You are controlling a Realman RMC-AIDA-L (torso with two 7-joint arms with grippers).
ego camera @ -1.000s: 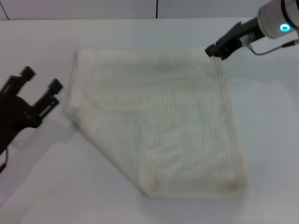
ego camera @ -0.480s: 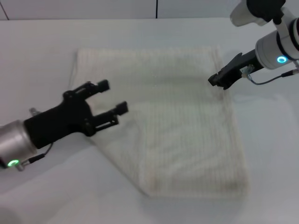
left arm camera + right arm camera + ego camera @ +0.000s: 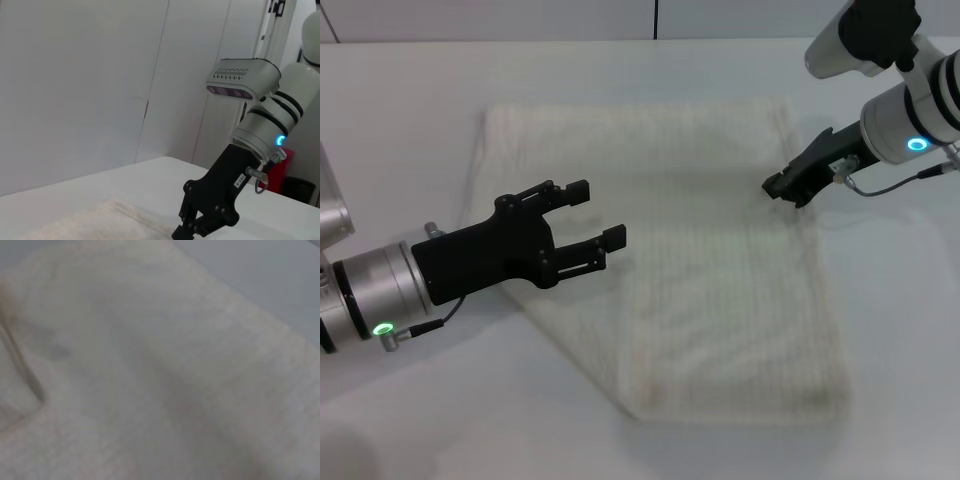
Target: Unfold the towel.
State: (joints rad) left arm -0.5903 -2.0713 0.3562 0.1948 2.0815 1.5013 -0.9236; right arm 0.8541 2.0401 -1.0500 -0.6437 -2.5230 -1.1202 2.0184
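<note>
Towel [image 3: 670,260] lies centre frame on white table [image 3: 410,100], lower-left corner still folded in. Left gripper [image 3: 596,214], fingers spread, has swept in from left edge to hover over folded flap. Right gripper [image 3: 775,186] dropped onto right hem; fingers shut. Unfolding pull looks imminent.

The left gripper [image 3: 598,213] is matte black, with two slim fingers ending in blocky pads, mounted on a silver-grey ribbed wrist cylinder that carries a green ring light and a thin black cable. The right gripper [image 3: 775,186] is likewise black, with a small white label on its housing, joined to a glossy white, black-banded wrist showing a blue ring light, a looping grey cable and a pale grey camera module.
</note>
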